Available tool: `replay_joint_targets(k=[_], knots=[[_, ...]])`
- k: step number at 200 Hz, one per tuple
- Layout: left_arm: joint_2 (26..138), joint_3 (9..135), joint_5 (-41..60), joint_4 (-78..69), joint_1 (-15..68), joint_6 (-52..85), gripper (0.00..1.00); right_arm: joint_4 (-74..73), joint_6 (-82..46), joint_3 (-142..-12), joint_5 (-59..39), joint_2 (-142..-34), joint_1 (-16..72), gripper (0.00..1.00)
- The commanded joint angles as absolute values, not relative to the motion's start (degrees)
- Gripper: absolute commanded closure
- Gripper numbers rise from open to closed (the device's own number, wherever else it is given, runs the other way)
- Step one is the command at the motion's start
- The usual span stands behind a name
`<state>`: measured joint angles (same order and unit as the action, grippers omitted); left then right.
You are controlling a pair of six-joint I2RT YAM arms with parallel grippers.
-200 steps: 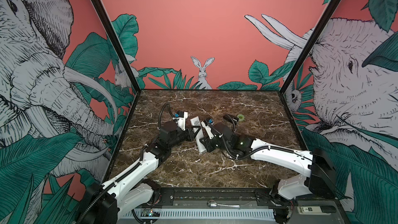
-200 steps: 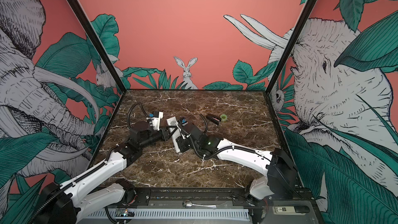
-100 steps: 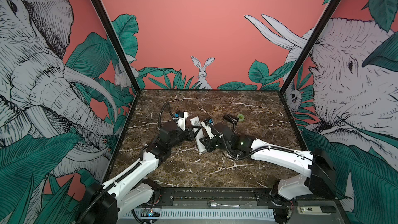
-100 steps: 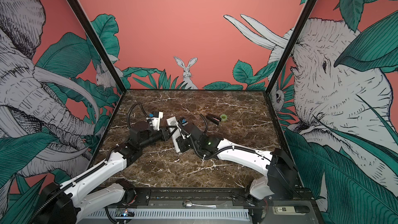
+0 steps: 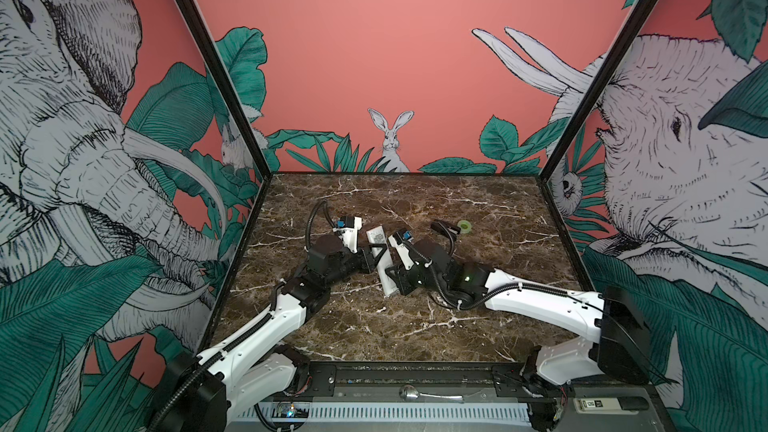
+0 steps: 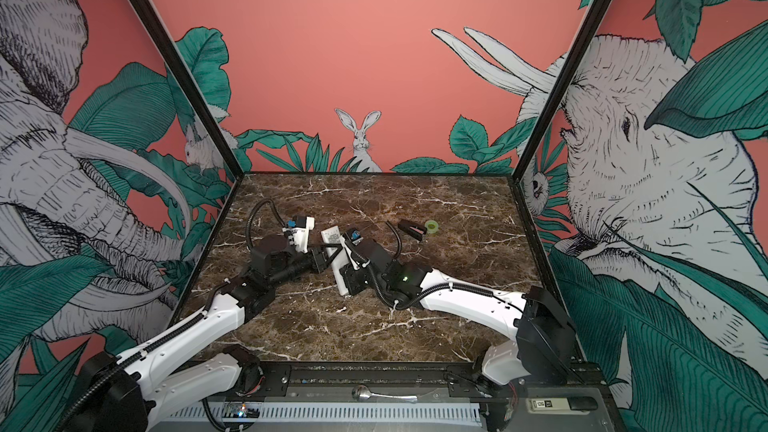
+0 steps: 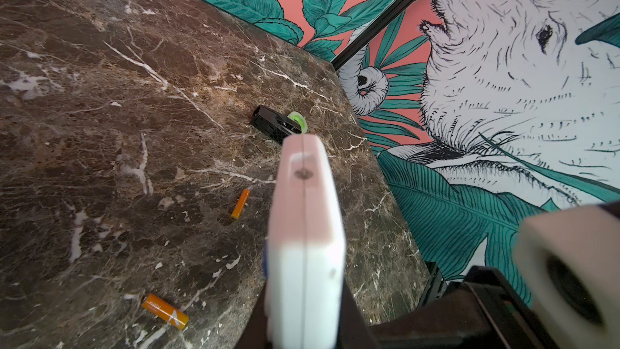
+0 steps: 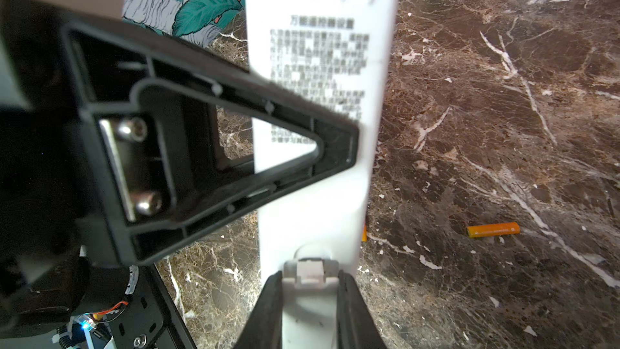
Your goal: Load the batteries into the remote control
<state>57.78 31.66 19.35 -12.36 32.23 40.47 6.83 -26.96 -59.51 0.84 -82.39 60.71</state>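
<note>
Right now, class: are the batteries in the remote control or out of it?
Out. One battery and a second battery lie on the marble table, apart from the remote control.

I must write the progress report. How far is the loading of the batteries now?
Done: nothing loaded. In hand: left tool and right tool both grip the remote control, back side showing. Still to do: both batteries lie loose on the table.
</note>
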Motion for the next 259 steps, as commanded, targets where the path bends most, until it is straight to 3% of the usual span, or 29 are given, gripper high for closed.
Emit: replay_joint_targets(k=[1, 66, 158, 259], knots=[[56.8, 30.9, 19.1, -13.5, 32.6, 40.0, 1.0, 3.2, -26.0, -59.7, 1.6, -80.0, 60.9, 0.81], [56.6, 30.7, 18.3, -12.9, 32.6, 39.4, 1.0, 5.0, -25.7, -59.5, 2.8, -78.8, 61.1, 0.82], [55.7, 30.2, 18.6, -11.9, 31.6, 37.4, 1.0, 20.5, -25.7, -57.4, 11.9, -73.8, 59.7, 0.81], [52.4, 25.8, 26.2, -14.2, 23.1, 36.4, 1.0, 27.9, -30.5, -52.0, 9.4, -73.7, 49.0, 0.82]])
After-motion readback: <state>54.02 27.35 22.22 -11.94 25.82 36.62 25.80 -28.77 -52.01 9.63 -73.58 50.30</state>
